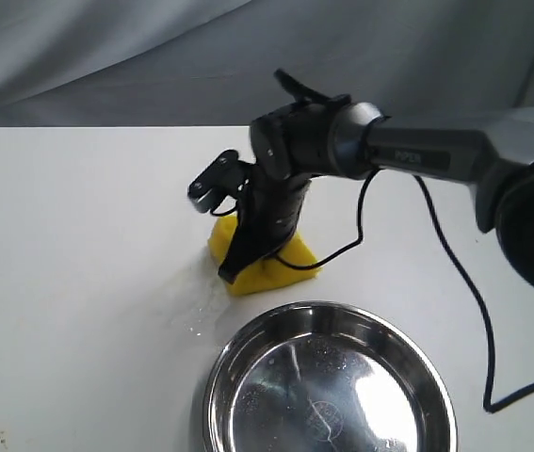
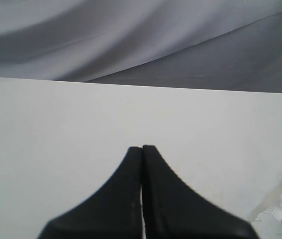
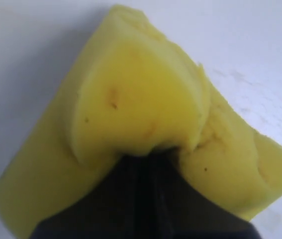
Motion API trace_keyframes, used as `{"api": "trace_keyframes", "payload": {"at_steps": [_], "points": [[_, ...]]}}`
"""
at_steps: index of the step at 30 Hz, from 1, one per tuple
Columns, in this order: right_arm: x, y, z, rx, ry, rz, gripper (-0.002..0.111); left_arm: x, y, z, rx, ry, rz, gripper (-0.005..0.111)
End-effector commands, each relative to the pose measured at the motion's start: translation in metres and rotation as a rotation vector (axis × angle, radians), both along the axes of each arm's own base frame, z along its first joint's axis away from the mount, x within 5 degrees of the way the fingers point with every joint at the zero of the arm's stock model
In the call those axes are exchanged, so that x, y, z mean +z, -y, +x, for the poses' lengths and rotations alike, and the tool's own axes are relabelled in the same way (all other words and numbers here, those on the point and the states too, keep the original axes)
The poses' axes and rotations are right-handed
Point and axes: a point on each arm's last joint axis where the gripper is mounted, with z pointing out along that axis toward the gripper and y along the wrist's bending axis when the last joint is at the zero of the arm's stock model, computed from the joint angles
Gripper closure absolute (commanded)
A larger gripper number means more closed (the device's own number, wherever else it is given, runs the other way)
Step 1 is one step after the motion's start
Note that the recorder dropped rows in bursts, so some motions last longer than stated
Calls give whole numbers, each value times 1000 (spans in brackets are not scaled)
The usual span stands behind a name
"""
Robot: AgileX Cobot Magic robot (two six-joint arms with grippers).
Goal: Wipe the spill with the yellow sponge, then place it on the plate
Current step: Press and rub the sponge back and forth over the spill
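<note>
Plate (image 1: 328, 309) nearest in the exterior view, shiny and bare, just in front of the yellow sponge (image 1: 281, 271). Left of the sponge, on the white table (image 1: 69, 245), the spill (image 1: 194, 309): a faint wet sheen with tiny droplets, just beside the sponge's near corner. Wiping probably the step in hand. To do it well: press flat, drag across the sheen toward the droplets, keep the grip firm, avoid tipping up 1 corner and skipping liquid. Afterwards, lift clear of the rim before lowering.

Right gripper (image 1: 235, 267) pinched deep into the sponge, foam bulging around the 2 fingers, jaws nearly together. Left gripper (image 2: 141, 149) fully closed on nothing, over bare table. Beyond, grey cloth backdrop (image 1: 106, 56).
</note>
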Motion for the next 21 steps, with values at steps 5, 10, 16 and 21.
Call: {"api": "trace_keyframes", "payload": {"at_steps": [5, 10, 16, 21], "points": [[-28, -78, -103, 320, -134, -94, 108, -1, 0, 0, 3, 3, -9, 107], [-21, -87, -114, 371, -97, -102, 108, -1, 0, 0, 3, 3, -9, 107], [-26, -58, -79, 260, -55, -190, 108, -1, 0, 0, 3, 3, -9, 107], [-34, -11, -37, 109, -108, -234, 108, -1, 0, 0, 3, 3, -9, 107]]}}
